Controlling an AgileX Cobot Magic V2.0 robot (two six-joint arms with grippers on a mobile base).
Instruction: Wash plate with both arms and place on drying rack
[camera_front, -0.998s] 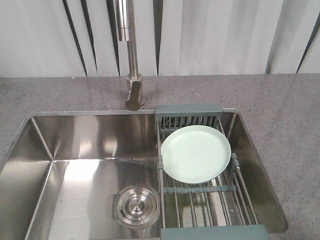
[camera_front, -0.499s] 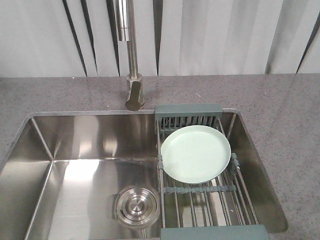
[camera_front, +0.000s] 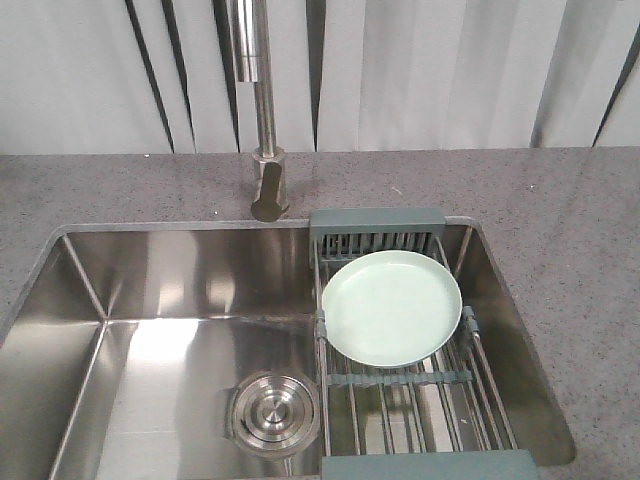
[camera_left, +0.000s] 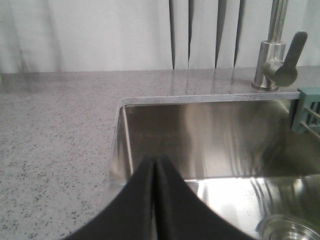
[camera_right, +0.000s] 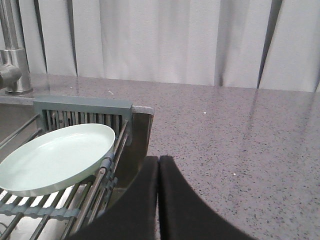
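Front, left-wrist and right-wrist views of a sink station. The plate (camera_front: 391, 308), round, pale mint green, smooth and shallow-rimmed, is seen lying flat on the drying rack (camera_front: 400, 385), which spans the right part of the stainless sink (camera_front: 160, 290). The rack is built of parallel steel rods with grey-green crossbars and end blocks. A round steel drain (camera_front: 275, 412) sits in the basin floor, and a brushed-metal faucet (camera_front: 262, 110) rises from the speckled grey worktop (camera_front: 560, 210).

The left end effector (camera_left: 154, 161) is shown with its pointed black tips pressed together and nothing held, above the sink's left edge. The right end effector (camera_right: 158, 161) is likewise closed and empty, over the worktop just beside the rack.

The plate is judged either not yet lifted for washing or already returned; which cannot be told. If a pick-up is in hand, the tips should be opened first, and the raised rim taken from opposite sides, since a smooth, possibly wet surface is likely to slip.
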